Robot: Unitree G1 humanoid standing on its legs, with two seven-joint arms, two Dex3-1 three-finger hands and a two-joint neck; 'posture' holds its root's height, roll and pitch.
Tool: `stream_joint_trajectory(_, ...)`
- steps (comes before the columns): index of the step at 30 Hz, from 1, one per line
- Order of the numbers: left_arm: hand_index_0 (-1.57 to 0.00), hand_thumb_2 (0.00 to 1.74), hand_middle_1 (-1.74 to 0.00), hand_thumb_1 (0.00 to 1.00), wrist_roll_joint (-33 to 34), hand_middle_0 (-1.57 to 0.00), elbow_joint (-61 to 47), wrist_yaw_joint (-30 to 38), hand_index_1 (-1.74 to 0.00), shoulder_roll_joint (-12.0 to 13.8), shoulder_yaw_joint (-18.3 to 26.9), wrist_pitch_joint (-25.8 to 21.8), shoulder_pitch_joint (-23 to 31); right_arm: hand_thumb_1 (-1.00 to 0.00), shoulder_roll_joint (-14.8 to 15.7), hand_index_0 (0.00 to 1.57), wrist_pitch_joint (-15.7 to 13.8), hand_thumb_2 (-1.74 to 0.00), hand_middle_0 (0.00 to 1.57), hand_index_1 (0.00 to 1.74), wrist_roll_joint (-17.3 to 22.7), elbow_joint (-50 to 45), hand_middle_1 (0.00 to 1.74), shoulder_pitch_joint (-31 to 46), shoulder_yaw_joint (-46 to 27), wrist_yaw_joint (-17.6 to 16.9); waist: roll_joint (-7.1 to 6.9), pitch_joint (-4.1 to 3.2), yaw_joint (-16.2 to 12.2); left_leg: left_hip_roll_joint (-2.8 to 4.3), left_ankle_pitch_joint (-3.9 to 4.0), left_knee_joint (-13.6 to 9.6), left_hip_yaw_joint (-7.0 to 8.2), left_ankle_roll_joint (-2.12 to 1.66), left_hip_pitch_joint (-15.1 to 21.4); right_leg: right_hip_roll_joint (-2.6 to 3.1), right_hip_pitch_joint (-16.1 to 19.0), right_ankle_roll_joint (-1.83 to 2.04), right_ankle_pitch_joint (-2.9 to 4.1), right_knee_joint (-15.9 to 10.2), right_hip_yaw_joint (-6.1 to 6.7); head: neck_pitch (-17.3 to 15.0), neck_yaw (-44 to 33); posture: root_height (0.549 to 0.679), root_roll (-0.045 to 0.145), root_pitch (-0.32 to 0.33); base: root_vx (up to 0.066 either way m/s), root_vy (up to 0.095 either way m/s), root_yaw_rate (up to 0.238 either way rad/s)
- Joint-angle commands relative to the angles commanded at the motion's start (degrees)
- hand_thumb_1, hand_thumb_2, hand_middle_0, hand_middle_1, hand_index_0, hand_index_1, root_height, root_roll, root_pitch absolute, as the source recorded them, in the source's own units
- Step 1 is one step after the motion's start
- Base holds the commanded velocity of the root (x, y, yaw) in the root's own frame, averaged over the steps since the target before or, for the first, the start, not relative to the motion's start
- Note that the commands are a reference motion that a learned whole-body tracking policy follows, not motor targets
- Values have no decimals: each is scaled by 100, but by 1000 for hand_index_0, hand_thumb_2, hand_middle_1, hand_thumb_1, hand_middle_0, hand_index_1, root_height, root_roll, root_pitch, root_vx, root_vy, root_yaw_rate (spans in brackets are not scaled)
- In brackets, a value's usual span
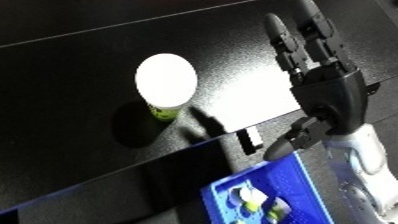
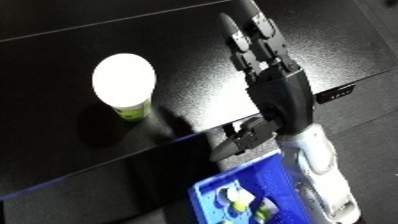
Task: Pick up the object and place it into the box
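On the black table (image 1: 71, 75) sits a cup (image 1: 166, 85) with a white lid and a bit of green showing at the bottom, standing upright pretty much in the middle of the surface. Nothing's touching it. The robot's right hand (image 2: 271, 75) is off to the cup's right, well apart from it, hovering over the table with its fingers (image 1: 289, 42) stretched out straight and the thumb (image 1: 298, 140) hanging down near the table edge, so it's wide open and holding nothing. Down past the near edge of the table there's the blue bin (image 2: 209, 192), and it's already got some white and yellow-green stuff in it. Left hand doesn't show up anywhere.
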Motion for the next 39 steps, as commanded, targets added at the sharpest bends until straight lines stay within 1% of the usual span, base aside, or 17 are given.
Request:
stream_joint_trajectory(3, 0, 0, 0, 0, 25, 0, 1, 9, 0, -11, -34, -18, 4, 0, -76, 0, 354, 0, 0, 0, -189, 189, 0, -144, 249, -264, -3, 3, 58, -15, 15, -19, -26, 1, -1, -3, 12, -18, -11, -9, -5, -20, 24, 641, 56, -38, 13, -6, 52)
stream_joint_trajectory(8, 0, 0, 0, 0, 71, 0, 8, 50, 0, -13, -84, 15, -61, 0, -177, 0, 936, 0, 0, 0, -390, 541, 0, -417, 650, -343, 4, 10, 127, -46, 33, -34, -64, 2, -3, -13, 23, -41, -19, -19, -10, -23, 108, 641, 56, -39, 9, -3, 58)
stream_joint_trajectory(11, 0, 0, 0, 0, 101, 0, 2, 60, 0, 0, -103, 41, -90, 0, -203, 0, 1257, 0, 0, 0, -458, 688, 0, -588, 873, -366, 12, 17, 167, -59, 39, -38, -77, 5, -11, -24, 24, -47, -23, -25, -24, -18, 188, 641, 56, -39, 2, -5, 40)
stream_joint_trajectory(18, 0, 0, 0, 0, 156, 0, 8, 70, 0, -16, -182, 74, -159, 0, -122, 0, 1622, 0, 0, 0, -435, 1022, 0, -948, 1274, -303, 31, 22, 266, -88, 20, 11, -108, 16, -42, -55, 20, -62, -41, 8, -47, -44, 357, 641, 57, -41, 8, 1, 48)
stream_joint_trajectory(22, 0, 0, 0, 0, 180, 0, -19, 98, 0, -29, -222, 120, -189, 0, -47, 0, 1752, 0, 0, 0, -392, 1125, 0, -1070, 1437, -244, 41, 20, 305, -102, 14, 29, -119, 20, -41, -72, 27, -69, -47, 20, -55, -67, 449, 641, 58, -43, 15, 3, 40)
stream_joint_trajectory(27, 0, 0, 0, 0, 196, 0, -34, 143, 0, -51, -292, 195, -253, 0, 124, 0, 1915, 0, 0, 0, -355, 1204, 0, -1285, 1658, -166, 56, 9, 364, -117, 10, 56, -132, 22, -51, -98, 36, -71, -49, 34, -61, -111, 600, 641, 60, -45, 18, 6, 49)
stream_joint_trajectory(33, 0, 0, 0, 0, 224, 0, -60, 173, 0, -76, -325, 264, -272, -300, 291, 471, 2051, -522, 471, 522, -333, 1156, 522, -1492, 1851, -114, 79, -4, 413, -132, 22, 51, -144, 14, -43, -123, 37, -70, -48, 44, -61, -102, 699, 641, 62, -47, 17, 10, 38)
stream_joint_trajectory(39, 0, 0, 0, 0, 235, 0, -99, 207, 0, -110, -361, 312, -289, -600, 451, 942, 2135, -1044, 942, 1044, -347, 1084, 1044, -1598, 1970, -153, 99, -8, 443, -149, 32, 43, -153, 5, -37, -140, 27, -66, -37, 41, -64, -52, 809, 641, 64, -47, 12, 15, 32)
